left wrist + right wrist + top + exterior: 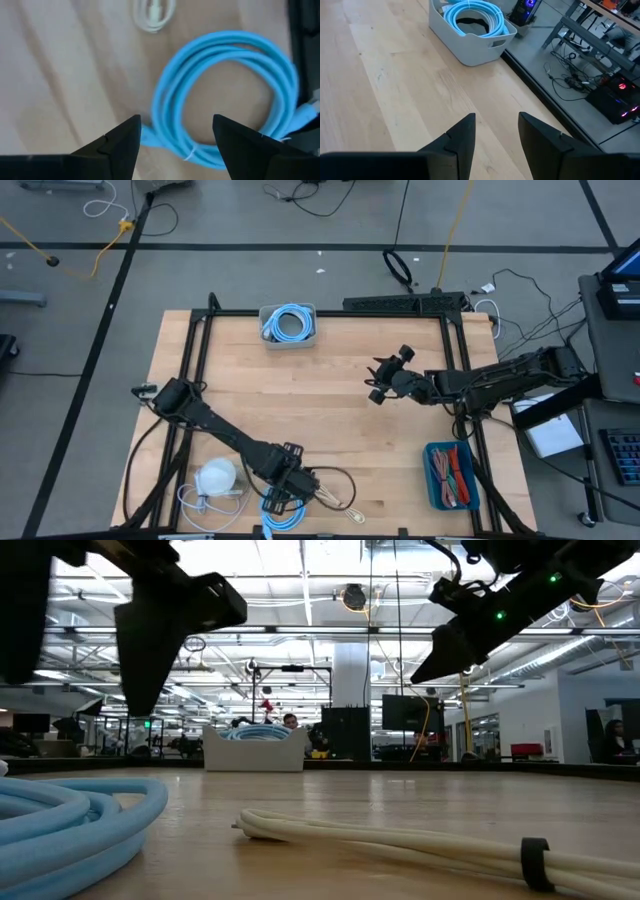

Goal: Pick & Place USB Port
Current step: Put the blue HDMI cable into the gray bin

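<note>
A coiled light-blue cable (283, 510) (225, 95) lies flat on the wooden table near its front edge, and shows at the low view's left (70, 815). My left gripper (300, 485) (176, 122) hangs above it, pointing down. It is open, with one finger on either side of the coil's edge and clear of it. A second blue coil lies in the white bin (288, 326) (470, 30) at the table's far side. My right gripper (378, 380) (497, 120) is open and holds nothing, in the air right of the table's middle.
A bundled white cable (335, 498) (400, 840) lies just right of the blue coil. A white round object with a thin white cord (215, 477) sits to the coil's left. A blue tray of coloured cables (452, 475) stands at the front right, on the table.
</note>
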